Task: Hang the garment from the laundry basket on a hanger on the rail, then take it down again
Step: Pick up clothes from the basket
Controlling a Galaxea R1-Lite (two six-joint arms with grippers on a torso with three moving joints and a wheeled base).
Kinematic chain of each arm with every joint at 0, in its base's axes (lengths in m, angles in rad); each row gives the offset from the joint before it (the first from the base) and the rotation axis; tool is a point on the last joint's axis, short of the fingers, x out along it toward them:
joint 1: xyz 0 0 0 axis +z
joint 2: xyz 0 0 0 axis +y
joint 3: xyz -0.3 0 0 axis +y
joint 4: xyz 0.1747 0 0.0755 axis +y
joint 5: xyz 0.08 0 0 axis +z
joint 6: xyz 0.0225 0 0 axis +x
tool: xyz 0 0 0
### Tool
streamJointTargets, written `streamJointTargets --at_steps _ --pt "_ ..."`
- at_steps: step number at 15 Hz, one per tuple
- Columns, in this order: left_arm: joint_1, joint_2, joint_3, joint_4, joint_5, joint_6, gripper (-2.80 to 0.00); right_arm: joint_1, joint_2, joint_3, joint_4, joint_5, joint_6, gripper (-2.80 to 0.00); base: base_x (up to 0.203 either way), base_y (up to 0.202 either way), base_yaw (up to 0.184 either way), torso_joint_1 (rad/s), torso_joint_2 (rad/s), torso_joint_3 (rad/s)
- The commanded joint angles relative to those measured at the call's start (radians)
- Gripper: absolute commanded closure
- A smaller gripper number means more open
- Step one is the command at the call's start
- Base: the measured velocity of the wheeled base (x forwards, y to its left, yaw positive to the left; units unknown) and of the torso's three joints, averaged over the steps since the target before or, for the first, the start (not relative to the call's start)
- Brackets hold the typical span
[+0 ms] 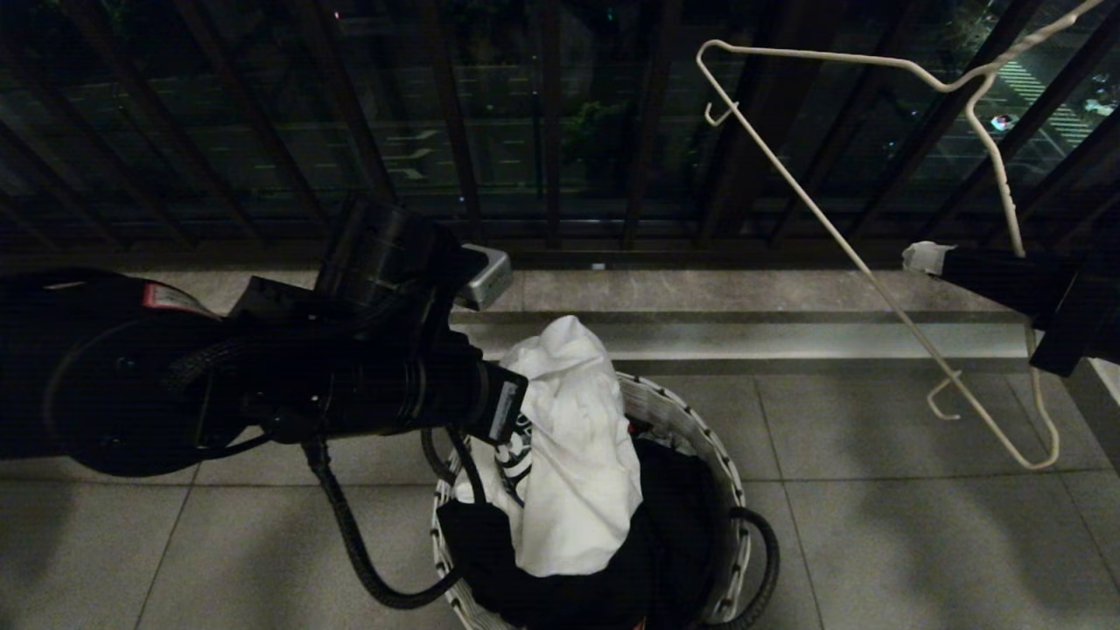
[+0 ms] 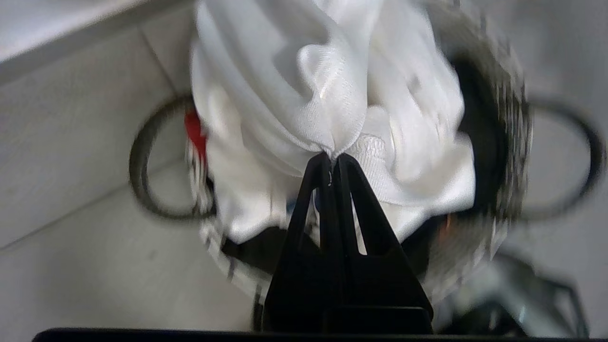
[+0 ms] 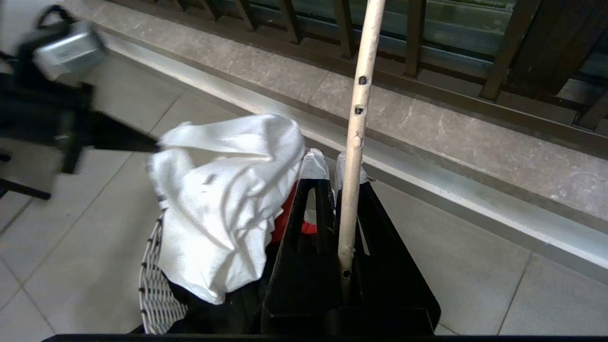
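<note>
White T-shirt (image 1: 573,455) bunched, pinched at a fold and partly lifted out of the round woven laundry basket (image 1: 700,437) on the tiled floor. White wire hanger (image 1: 875,280) tilted, held up right of the basket.

You are working on a home balcony at night. The dark balcony railing (image 1: 551,131) with vertical bars closes the far side, and beyond it you can see a street with road markings and some green trees far below. The floor (image 1: 875,525) is of large grey tiles, with a raised stone ledge (image 1: 700,293) under the bars. A woven laundry basket (image 1: 700,437) full of clothes stands on the tiles, and a thin white wire hanger (image 1: 840,245) is held up before the bars.
</note>
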Motion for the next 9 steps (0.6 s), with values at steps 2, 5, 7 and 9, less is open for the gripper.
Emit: streamJointTargets --at_steps 2,5,7,9 --pt "-0.035 -0.047 -0.002 0.118 0.0 0.044 0.0 0.0 0.001 0.0 -0.002 0.003 -0.001 0.0 0.0 0.0 0.0 0.0 0.0 0.0" --pt "-0.08 0.021 0.002 0.127 0.0 0.039 0.0 0.0 0.004 0.0 -0.002 0.002 -0.002 0.0 0.0 0.0 0.0 0.0 0.0 0.0" --pt "-0.098 0.076 0.005 0.13 0.003 0.037 0.0 0.0 0.003 -0.001 -0.002 0.001 -0.002 0.0 0.0 0.0 0.0 0.0 0.0 0.0" --pt "-0.102 0.11 0.01 0.145 0.011 0.043 0.0 0.0 0.004 -0.003 -0.002 0.001 -0.001 0.0 0.0 0.0 0.0 0.0 0.0 0.0"
